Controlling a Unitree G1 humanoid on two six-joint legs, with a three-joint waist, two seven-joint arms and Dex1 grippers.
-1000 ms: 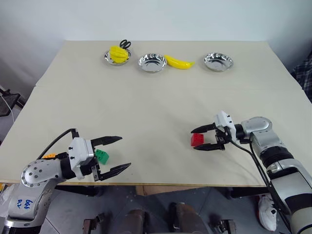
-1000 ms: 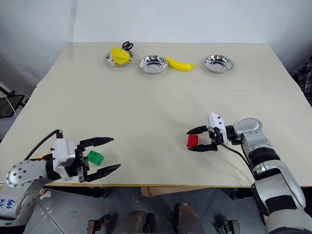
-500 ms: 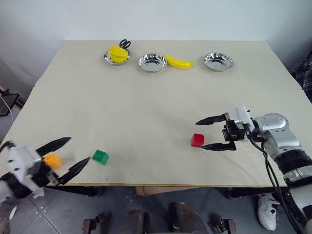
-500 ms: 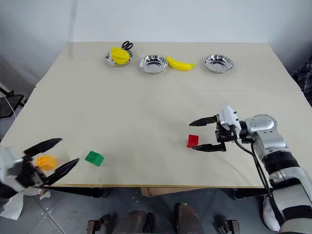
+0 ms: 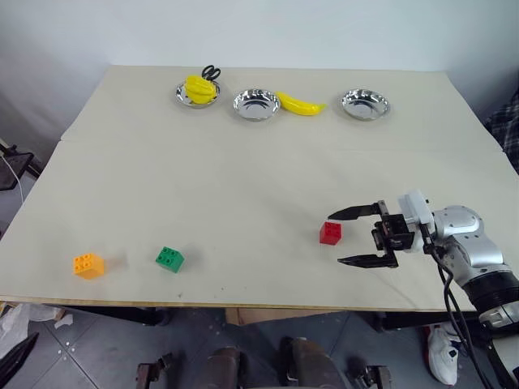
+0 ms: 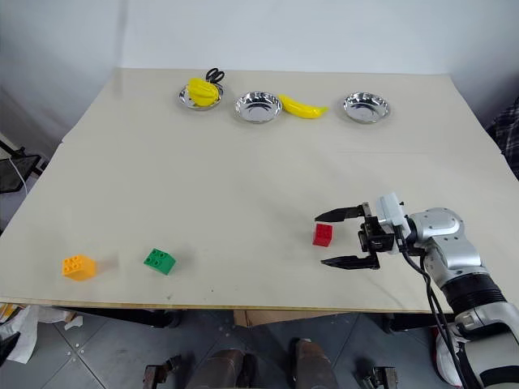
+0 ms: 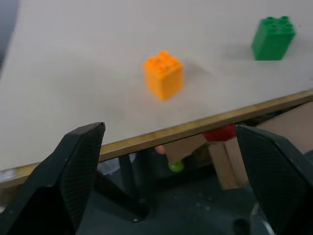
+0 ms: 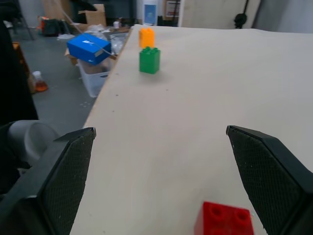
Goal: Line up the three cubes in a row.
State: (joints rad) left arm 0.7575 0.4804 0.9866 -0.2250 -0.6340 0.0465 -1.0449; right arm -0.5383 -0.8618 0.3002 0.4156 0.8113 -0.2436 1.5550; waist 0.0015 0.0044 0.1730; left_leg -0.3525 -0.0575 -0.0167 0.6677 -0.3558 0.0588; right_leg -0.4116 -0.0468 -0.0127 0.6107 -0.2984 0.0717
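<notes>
Three little studded bricks are sitting on the tabletop (image 5: 243,178) right now, all near the front edge. The orange brick (image 5: 87,264) is furthest to the robot's left, the green brick (image 5: 169,258) is a bit to the right of it, and the red brick (image 5: 330,232) is well apart from both, over on the right side. So it's a rough line, but the gaps are uneven and the red one sits slightly further back.

The right gripper (image 5: 362,237) hangs just beside the red brick, pointing at it from the right, fingers spread wide with nothing between them and not touching the brick. The left gripper (image 7: 171,181) is off past the front edge of the tabletop, fingers wide apart too, empty, looking over the edge at the orange brick.

Along the far edge there are three steel bowls (image 5: 256,104), one holding yellow stuff, plus a banana (image 5: 300,104) lying between two of them.
</notes>
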